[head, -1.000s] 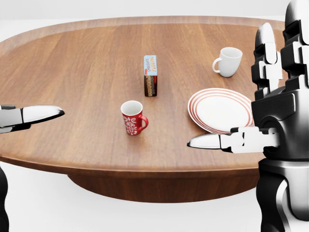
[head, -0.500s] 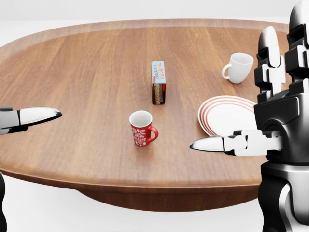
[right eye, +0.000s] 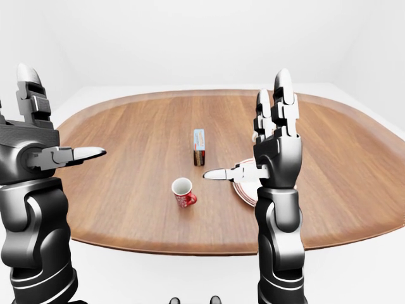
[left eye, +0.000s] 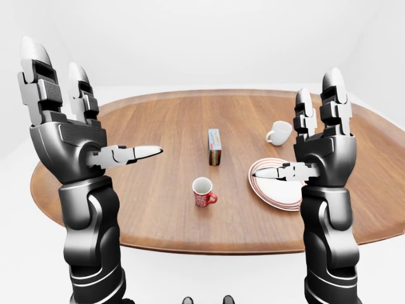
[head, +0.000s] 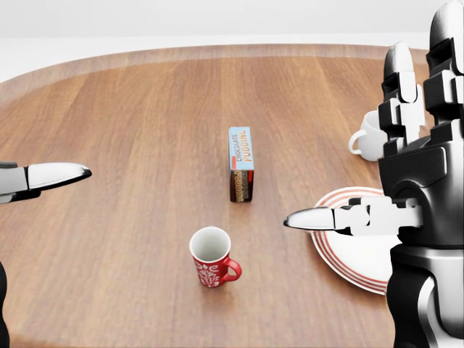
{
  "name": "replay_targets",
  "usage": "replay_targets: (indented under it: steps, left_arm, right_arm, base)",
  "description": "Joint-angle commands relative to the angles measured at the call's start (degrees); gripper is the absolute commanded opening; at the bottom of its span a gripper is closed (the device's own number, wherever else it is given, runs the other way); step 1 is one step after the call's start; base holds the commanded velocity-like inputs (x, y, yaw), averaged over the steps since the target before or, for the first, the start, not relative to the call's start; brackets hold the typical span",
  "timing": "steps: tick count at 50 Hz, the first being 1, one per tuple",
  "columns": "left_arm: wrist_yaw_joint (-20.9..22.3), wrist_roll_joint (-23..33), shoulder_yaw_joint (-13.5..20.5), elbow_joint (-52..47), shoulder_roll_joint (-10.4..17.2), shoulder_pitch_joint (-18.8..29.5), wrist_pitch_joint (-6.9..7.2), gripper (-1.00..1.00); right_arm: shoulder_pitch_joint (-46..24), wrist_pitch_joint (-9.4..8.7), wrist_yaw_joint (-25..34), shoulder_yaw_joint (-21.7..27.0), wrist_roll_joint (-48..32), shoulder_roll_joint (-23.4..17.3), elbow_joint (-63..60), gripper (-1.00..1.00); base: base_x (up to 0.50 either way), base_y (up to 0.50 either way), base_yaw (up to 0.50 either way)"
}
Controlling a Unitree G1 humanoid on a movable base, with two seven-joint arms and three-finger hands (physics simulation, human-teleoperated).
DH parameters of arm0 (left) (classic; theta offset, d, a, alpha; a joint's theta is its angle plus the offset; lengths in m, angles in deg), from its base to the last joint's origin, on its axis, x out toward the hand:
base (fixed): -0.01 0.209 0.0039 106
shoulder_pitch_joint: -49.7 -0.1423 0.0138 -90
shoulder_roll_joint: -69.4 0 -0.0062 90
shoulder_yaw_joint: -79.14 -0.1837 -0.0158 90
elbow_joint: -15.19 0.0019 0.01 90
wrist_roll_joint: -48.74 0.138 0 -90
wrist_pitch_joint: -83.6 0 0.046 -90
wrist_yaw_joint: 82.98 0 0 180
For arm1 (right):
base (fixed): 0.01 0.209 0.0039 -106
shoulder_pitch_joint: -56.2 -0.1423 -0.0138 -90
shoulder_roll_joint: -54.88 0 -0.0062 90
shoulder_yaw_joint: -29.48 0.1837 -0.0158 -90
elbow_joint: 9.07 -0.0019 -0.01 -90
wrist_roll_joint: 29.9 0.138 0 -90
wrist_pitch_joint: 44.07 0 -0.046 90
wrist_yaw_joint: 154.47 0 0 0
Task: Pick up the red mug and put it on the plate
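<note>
The red mug (head: pixel 212 266) with a white pattern stands upright on the wooden table (head: pixel 130 145), handle to the right, low in the head view. The white plate with red rings (head: pixel 355 246) lies to the mug's right, partly behind my right hand (head: pixel 395 188). That hand is raised, open and empty, fingers up, thumb pointing left. My left hand (left eye: pixel 76 130) is also raised, open and empty, at the left of the left-eye view, well away from the mug (left eye: pixel 202 192).
A chocolate pudding box (head: pixel 241 174) stands on end above the red mug. A white mug (head: pixel 368 143) stands above the plate, partly hidden by my right hand. The table's near edge runs low across the left-eye view (left eye: pixel 209 244).
The whole view has shifted: the camera moved closer to the table, so the mug, box and plate sit lower and larger. My hands hold the same raised open pose.
</note>
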Motion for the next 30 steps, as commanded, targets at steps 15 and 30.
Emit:
replay_targets:
  steps: [15,30]
  left_arm:
    - [0.1,-0.4,0.3,0.0,0.2,-0.1,0.00,1.00]
    - [-0.1,-0.8,0.8,-0.3,0.7,0.2,0.00,1.00]
  right_arm:
    - [0.2,0.00,0.2,-0.1,0.0,0.1,0.3,1.00]
    - [7.6,0.00,4.0,-18.5,-15.4,-1.8,-8.2,1.00]
  base:
    - [0.50,0.00,0.00]
    - [0.21,0.00,0.00]
